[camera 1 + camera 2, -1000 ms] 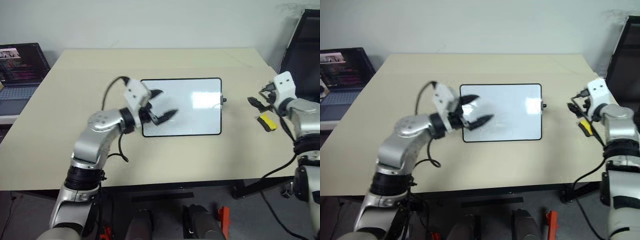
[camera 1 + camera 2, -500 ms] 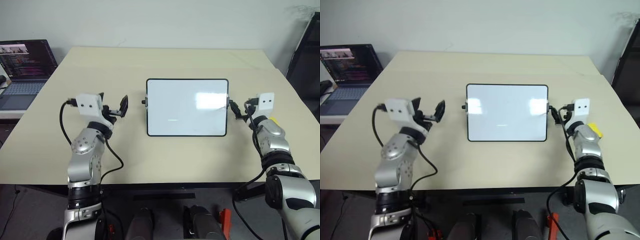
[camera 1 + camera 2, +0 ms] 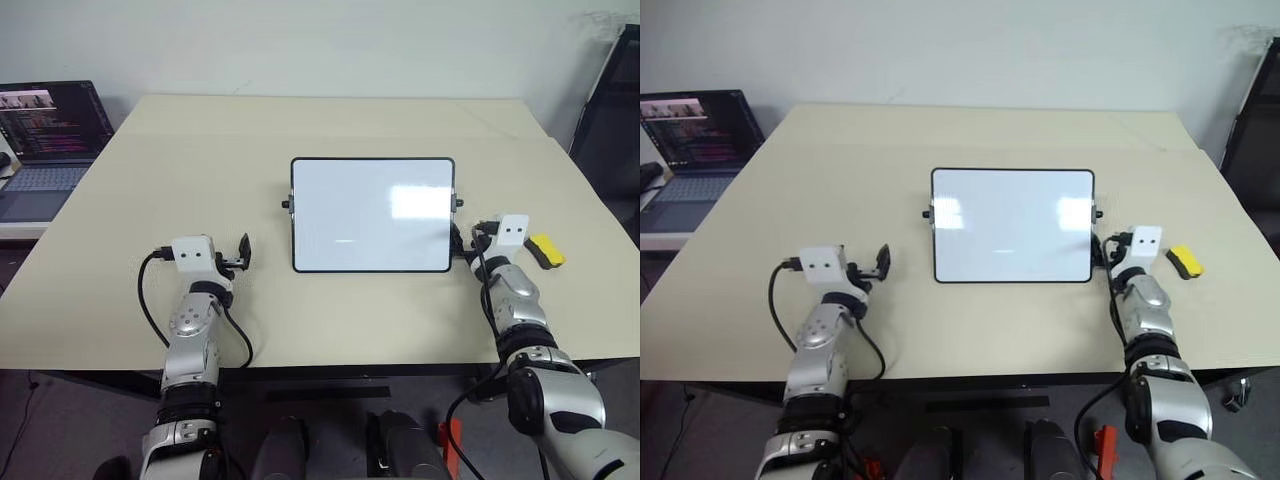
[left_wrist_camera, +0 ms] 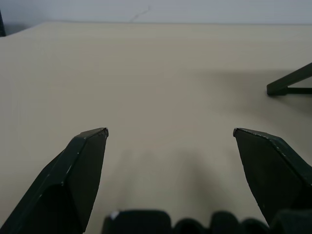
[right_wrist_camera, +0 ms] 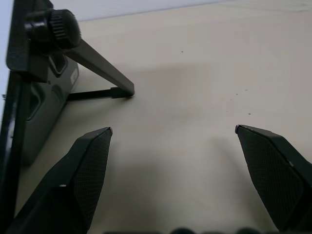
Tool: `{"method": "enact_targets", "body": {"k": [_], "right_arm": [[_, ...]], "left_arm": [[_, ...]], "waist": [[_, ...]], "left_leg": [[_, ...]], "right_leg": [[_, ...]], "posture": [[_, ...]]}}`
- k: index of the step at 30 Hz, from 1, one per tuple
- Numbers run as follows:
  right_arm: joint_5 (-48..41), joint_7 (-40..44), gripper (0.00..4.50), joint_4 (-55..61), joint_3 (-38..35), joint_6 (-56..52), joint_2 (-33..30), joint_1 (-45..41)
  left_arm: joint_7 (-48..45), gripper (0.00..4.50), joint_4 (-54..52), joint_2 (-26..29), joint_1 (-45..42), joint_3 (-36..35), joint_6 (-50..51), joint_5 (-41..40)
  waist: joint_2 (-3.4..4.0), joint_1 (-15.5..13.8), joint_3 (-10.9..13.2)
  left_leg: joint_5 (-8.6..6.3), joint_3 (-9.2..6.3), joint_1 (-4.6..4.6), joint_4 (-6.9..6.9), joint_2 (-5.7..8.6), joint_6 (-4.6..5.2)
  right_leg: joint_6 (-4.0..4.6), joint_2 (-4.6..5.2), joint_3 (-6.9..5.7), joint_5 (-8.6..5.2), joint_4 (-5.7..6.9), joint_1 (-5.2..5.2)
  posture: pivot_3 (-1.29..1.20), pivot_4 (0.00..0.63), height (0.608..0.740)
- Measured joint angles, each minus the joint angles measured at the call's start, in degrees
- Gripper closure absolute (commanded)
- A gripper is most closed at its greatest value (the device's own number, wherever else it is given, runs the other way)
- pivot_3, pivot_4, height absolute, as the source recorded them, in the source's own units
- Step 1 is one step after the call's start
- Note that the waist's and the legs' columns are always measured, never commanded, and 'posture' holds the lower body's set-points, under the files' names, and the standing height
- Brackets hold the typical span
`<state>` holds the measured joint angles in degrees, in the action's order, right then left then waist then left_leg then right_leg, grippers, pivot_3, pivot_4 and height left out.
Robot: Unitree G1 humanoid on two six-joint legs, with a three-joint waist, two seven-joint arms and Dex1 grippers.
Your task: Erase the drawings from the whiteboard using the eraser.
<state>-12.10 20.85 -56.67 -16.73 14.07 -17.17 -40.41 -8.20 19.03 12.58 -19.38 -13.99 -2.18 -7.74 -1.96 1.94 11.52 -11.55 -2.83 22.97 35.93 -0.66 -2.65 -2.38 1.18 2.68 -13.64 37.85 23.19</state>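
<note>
Two grippers are held low over the beige tabletop (image 3: 330,320), left gripper (image 3: 243,252) and right gripper (image 3: 462,240) both with fingers apart and empty. Between them stands the glossy, black-framed whiteboard (image 3: 371,214). The yellow eraser (image 3: 546,250) lies just beyond the right gripper, near the tabletop's right edge.

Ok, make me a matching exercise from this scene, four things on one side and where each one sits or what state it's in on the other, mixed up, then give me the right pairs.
Things:
1. whiteboard
2. eraser
3. laptop
4. left gripper

Places or states:
A. open, with nothing between its fingers
B. lying on the table near its right edge, beyond the right gripper
C. off the table, past its far left corner, screen lit
D. propped up in the middle of the table

Pairs: 1-D, 2-B, 3-C, 4-A
</note>
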Motion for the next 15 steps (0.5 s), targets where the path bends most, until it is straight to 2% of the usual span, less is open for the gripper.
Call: {"method": "enact_targets", "body": {"k": [15], "right_arm": [[4.1, -7.0, 0.05, 1.1, 2.8, 4.4, 2.6, 1.1]], "left_arm": [[-1.4, 0.00, 13.0, 1.7, -11.0, -0.9, -6.4, -1.2]], "waist": [[0.00, 0.8, 0.0]], "left_leg": [[0.00, -0.01, -0.02, -0.02, 0.00, 0.00]], "right_leg": [[0.01, -0.02, 0.00, 0.01, 0.04, 0.01]], "posture": [[0.00, 0.150, 0.740]]}}
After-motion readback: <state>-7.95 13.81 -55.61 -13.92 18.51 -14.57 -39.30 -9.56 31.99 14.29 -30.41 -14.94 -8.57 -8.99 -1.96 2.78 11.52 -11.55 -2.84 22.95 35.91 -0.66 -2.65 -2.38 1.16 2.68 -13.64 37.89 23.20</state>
